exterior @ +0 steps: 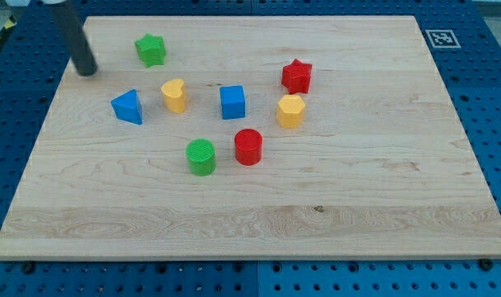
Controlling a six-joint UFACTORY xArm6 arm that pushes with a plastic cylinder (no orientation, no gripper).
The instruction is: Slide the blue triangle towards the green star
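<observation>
Wooden surface [357, 214]: pale, grain running across the view, set on a blue perforated base [489, 99]. A black-and-white marker tag [441, 38] sits at the surface's top right corner.

Rod: dark, straight, entering from the view's top left, leaning slightly. My tip [87, 71] rests near the surface's top left edge. It is a plain rod end, so there is no tool to read as wide, narrow or holding; it touches no block.

Blocks, eight, all in the left and centre of the surface, none touching another:

- Blue cube [233, 102], central in the cluster.
- Blue triangle [128, 107], the leftmost block, below and to the right of my tip, apart from it.
- Red star [297, 76], toward the top right of the cluster.
- Green star [151, 49], the block nearest the view's top, right of my tip and above-right of the blue triangle, with bare wood between the two.
- Yellow hexagon-like block [290, 110], just below the red star.
- Yellow heart [174, 95], between the blue triangle and the blue cube, below the green star.
- Red cylinder [248, 147], below the blue cube.
- Green cylinder [201, 157], left of the red cylinder and slightly lower, the block nearest the view's bottom.

My tip stands left of the green star and up-left of the blue triangle, at roughly similar gaps from both.
</observation>
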